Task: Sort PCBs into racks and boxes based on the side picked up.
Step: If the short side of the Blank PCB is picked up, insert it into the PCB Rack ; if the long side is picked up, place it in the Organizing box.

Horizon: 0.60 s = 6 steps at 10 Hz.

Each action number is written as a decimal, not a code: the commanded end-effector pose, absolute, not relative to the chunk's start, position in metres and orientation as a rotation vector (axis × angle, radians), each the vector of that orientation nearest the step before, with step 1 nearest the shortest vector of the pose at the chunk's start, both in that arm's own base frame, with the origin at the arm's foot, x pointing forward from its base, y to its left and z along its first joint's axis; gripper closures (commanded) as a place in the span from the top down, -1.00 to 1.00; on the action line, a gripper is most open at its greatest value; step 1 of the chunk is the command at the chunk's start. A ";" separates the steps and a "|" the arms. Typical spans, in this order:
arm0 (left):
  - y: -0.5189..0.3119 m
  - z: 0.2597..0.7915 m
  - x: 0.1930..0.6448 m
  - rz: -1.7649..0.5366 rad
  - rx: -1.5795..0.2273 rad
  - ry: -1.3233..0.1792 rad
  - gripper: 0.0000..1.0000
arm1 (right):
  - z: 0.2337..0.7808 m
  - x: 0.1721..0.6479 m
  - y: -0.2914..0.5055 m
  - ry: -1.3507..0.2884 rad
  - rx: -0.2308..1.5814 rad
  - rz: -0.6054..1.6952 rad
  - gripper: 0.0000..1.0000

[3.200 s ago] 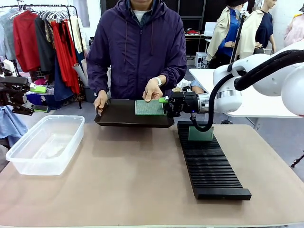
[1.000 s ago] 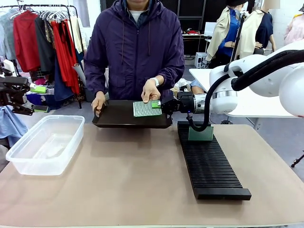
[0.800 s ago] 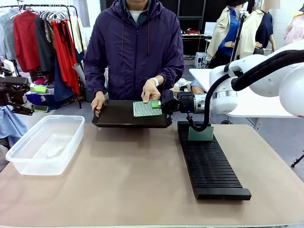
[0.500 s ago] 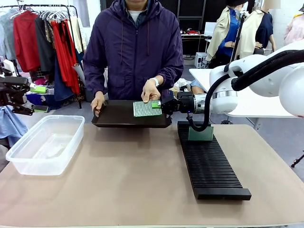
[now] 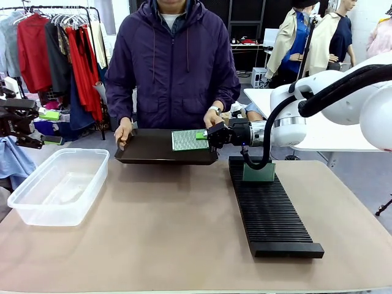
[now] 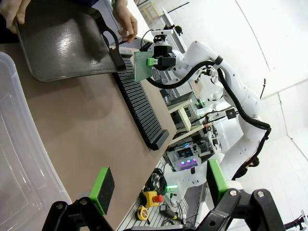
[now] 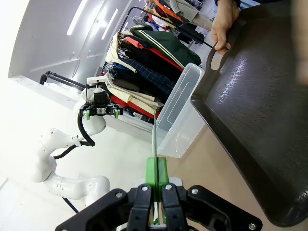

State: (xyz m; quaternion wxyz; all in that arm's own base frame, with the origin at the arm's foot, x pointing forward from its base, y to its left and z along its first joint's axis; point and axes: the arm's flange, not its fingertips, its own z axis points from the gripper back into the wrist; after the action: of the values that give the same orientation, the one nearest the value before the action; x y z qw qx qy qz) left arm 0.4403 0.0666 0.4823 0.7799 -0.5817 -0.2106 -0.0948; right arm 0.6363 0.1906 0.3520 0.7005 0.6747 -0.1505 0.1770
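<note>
My right gripper is shut on the right edge of a light green PCB, holding it level just over the dark tray that the person holds. In the right wrist view the PCB shows edge-on between the shut green pads. Another PCB stands in the far end of the black rack. The clear box sits at the left. My left gripper hangs open off the table's left edge; its pads stand wide apart with nothing between them.
One of the person's hands grips the tray at its left end; the other is off it, near the right corner. A clothes rail stands behind the left side. The tabletop between box and rack is bare. A second white table lies beyond the right arm.
The person's hand has let go of the PCB and moved back near the tray's right corner. The tray has shifted slightly left. My right gripper has closed on the PCB.
</note>
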 end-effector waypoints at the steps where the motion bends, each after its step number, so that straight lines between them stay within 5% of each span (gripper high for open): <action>1: 0.067 0.484 0.440 -0.198 -1.259 -0.451 1.00 | 0.353 0.636 0.192 -0.338 1.503 0.395 -1.00; 6: 0.067 0.484 0.440 -0.198 -1.259 -0.451 1.00 | 0.353 0.636 0.192 -0.338 1.503 0.395 -1.00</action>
State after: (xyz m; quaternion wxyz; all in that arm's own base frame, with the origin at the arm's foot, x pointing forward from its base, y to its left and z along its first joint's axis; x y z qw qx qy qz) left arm 0.4403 0.0666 0.4823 0.7799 -0.5817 -0.2106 -0.0948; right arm 0.6363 0.1906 0.3520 0.7005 0.6747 -0.1505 0.1770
